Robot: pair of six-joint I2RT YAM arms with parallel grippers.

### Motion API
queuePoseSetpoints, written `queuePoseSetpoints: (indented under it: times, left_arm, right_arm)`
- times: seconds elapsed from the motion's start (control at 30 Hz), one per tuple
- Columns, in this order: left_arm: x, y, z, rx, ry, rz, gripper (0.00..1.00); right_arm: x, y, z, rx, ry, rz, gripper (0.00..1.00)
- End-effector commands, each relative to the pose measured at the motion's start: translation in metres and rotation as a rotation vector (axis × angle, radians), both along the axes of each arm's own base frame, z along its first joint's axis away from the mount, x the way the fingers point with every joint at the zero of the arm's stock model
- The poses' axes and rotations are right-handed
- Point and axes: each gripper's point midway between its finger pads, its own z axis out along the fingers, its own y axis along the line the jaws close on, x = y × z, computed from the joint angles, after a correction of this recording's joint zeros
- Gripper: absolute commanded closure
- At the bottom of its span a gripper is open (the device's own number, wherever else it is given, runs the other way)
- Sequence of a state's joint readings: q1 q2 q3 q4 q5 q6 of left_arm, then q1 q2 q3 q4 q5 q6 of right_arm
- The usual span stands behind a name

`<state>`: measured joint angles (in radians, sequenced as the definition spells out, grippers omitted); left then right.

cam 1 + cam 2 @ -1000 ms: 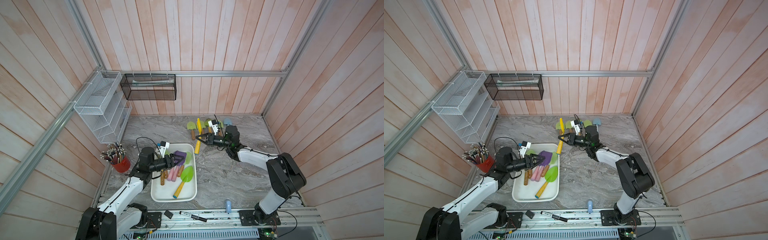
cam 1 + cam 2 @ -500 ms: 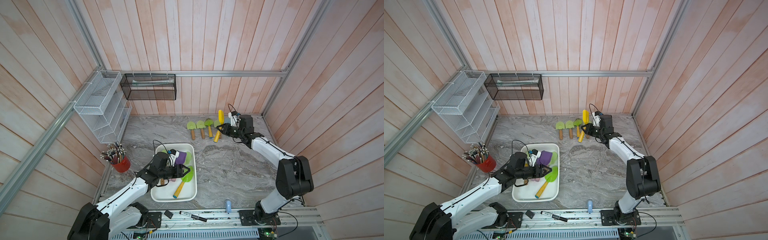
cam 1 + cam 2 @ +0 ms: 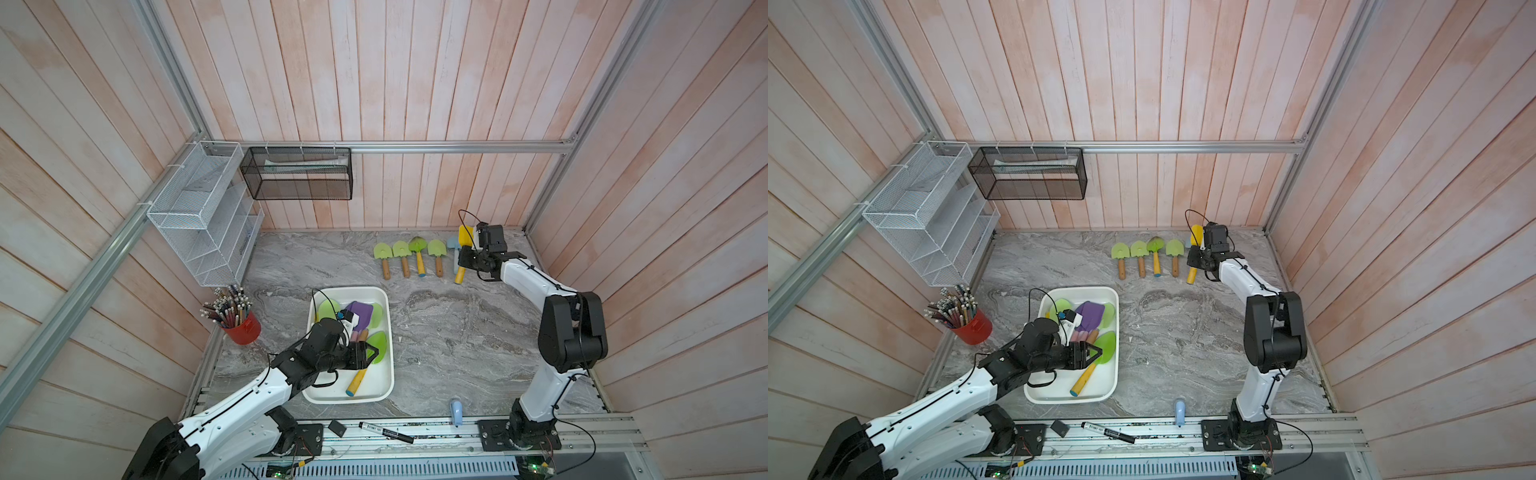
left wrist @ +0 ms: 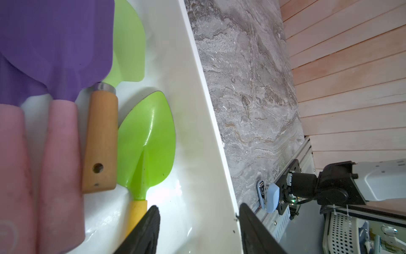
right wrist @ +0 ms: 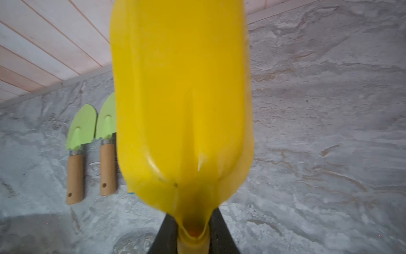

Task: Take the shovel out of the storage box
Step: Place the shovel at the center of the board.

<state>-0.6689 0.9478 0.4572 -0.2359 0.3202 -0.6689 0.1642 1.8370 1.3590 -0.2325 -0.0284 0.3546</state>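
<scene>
Both top views: right end effector [image 3: 467, 261] clenched on the neck of the yellow shovel [image 3: 466, 235], which is outside the storage box [image 3: 390, 328] and well apart from it, at the right end of the row of shovels [image 3: 401, 250] near the back wall on the worktop [image 3: 440, 332]; long axis front to back, blade toward the back wall, handle end toward the front rail, roughly parallel to the row; whether it rests on the worktop or hangs just above cannot be told; a pale blue shovel [image 3: 451, 242] just beside it is mostly hidden behind the yellow blade and the end effector.

Right wrist view: yellow shovel [image 5: 182, 99] fills the middle and hides part of the row; dark fingers [image 5: 218, 228] flank its neck, cut off at the frame edge.

Inside the storage box, along its right wall, lies the green shovel [image 3: 1107, 348]; long axis oblique, blade toward the far right corner, blue-capped yellow handle toward the near edge; left end effector [image 3: 1098, 354] released, grasping nothing, poised over the junction of blade and handle, which it hides in both top views.

Left wrist view: one finger [image 4: 145, 228] overlaps the yellow handle, contact not discernible; its partner appears at the rim of the storage box [image 4: 208, 110]; purple shovels [image 4: 55, 44] with pink handles and a wooden handle [image 4: 101, 143] lie beside the green shovel [image 4: 149, 140]; the purple blades are cut off by the frame.
</scene>
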Motion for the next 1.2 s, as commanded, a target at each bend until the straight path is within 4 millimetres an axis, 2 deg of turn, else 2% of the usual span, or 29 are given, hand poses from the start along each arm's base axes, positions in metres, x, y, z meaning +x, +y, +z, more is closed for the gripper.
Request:
queuePoseSetpoints:
  times: [0.0,0.17,0.3,0.37,0.57,0.73,1.17]
  left_arm:
    - [0.001,0.013,-0.012,0.079,0.004,0.044,0.40]
    - [-0.001,0.021,-0.019,0.141,0.012,0.090,0.40]
    - [-0.001,0.039,-0.026,0.255,0.020,0.146,0.40]
    - [-0.001,0.043,-0.022,0.287,0.002,0.160,0.41]
    - [-0.007,0.045,-0.015,0.286,-0.015,0.174,0.40]
    - [-0.015,0.048,-0.018,0.286,0.002,0.184,0.40]
    - [-0.021,0.043,-0.018,0.289,0.011,0.173,0.40]
  right_arm:
    - [0.010,-0.037,-0.001,-0.126,0.000,-0.088,1.00]
    - [0.023,-0.069,-0.019,-0.203,0.054,-0.158,1.00]
    - [0.034,-0.077,-0.032,-0.206,0.076,-0.175,1.00]
    - [0.041,-0.081,-0.039,-0.202,0.082,-0.186,1.00]
    - [0.068,-0.082,-0.052,-0.205,0.107,-0.178,1.00]
    - [0.088,-0.081,-0.064,-0.214,0.131,-0.166,1.00]
    - [0.116,-0.077,-0.102,-0.222,0.193,-0.143,0.99]
